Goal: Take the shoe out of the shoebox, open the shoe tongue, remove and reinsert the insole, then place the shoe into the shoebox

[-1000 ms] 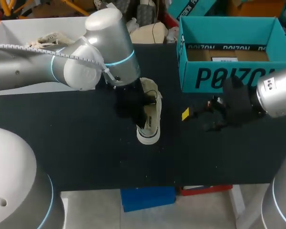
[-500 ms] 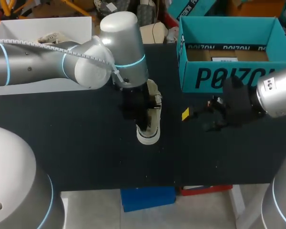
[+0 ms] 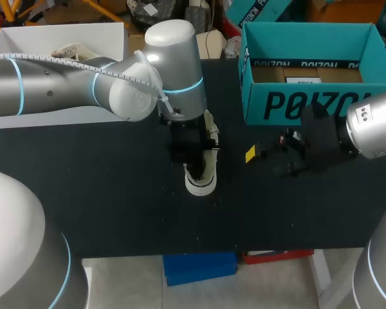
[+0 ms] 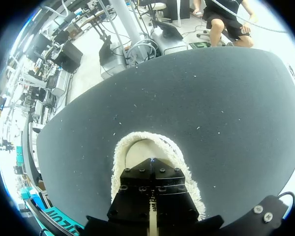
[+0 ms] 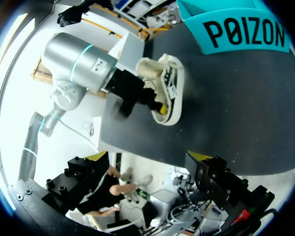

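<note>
Left gripper (image 3: 192, 159) shifted toward 3 o'clock over shoe (image 3: 202, 183), fingers pinched together inside it, right gripper (image 5: 147, 156) splayed wide at shoe's 3 o'clock, shoebox (image 3: 289, 104) at 1 o'clock.

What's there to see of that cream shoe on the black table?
The cream fabric shoe with a white rubber rim rests on the black table, apart from the teal cardboard box, heel toward the table's near edge. The left gripper reaches down into its opening, hiding much of the upper.
</note>
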